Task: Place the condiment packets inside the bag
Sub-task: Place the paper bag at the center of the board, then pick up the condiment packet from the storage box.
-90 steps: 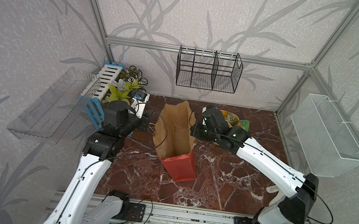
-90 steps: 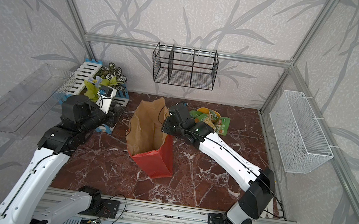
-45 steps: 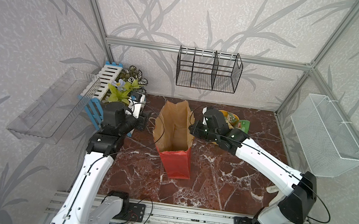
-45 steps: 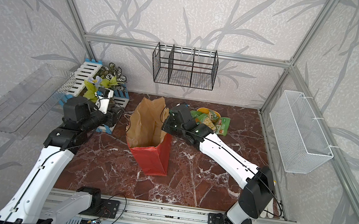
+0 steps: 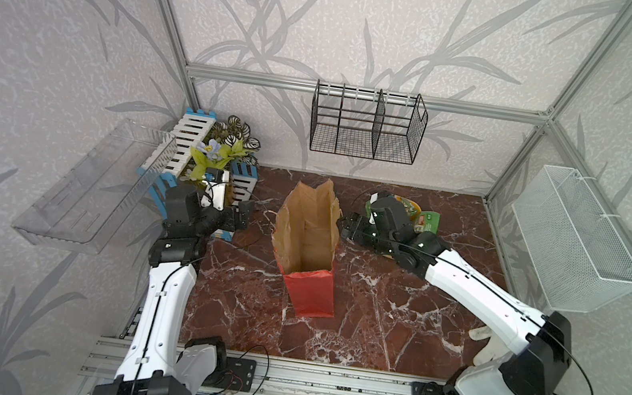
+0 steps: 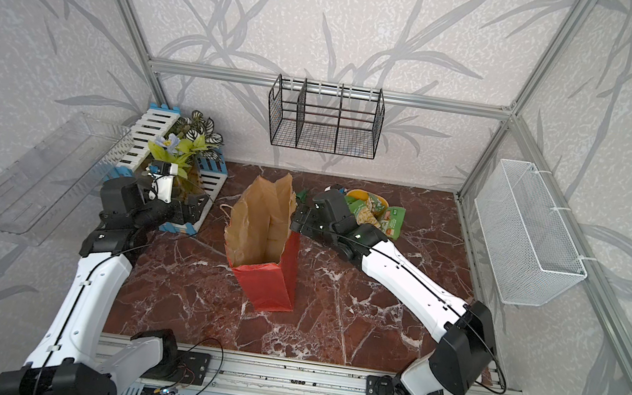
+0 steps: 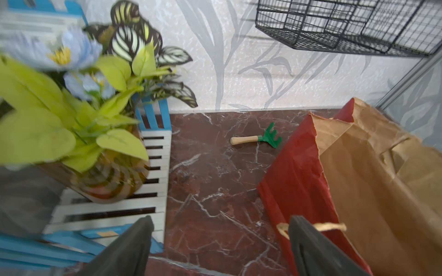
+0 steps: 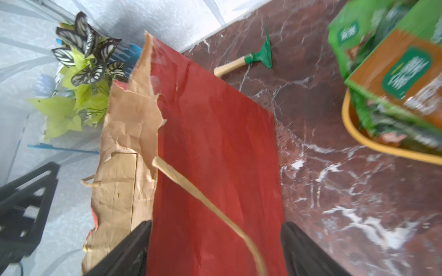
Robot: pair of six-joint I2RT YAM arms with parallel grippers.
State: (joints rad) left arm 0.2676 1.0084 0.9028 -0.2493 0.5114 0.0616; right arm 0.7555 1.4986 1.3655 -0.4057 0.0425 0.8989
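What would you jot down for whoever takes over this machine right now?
Left hand: open, empty, beside a string handle of the bag.
Right hand: open, empty; the other handle runs loose between its fingers.
The bag stands upright mid-table, mouth open.
Condiment packets lie piled in the yellow tub behind the right arm.
Done: bag open. Left: all packets; none seen inside it.

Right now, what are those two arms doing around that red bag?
The left gripper and the right gripper flank the bag, which stands open on the table. Both are open near its string handles and hold nothing. The packets lie piled in the yellow tub beyond the right gripper, and none shows inside the bag. So no packet is being carried at this moment.
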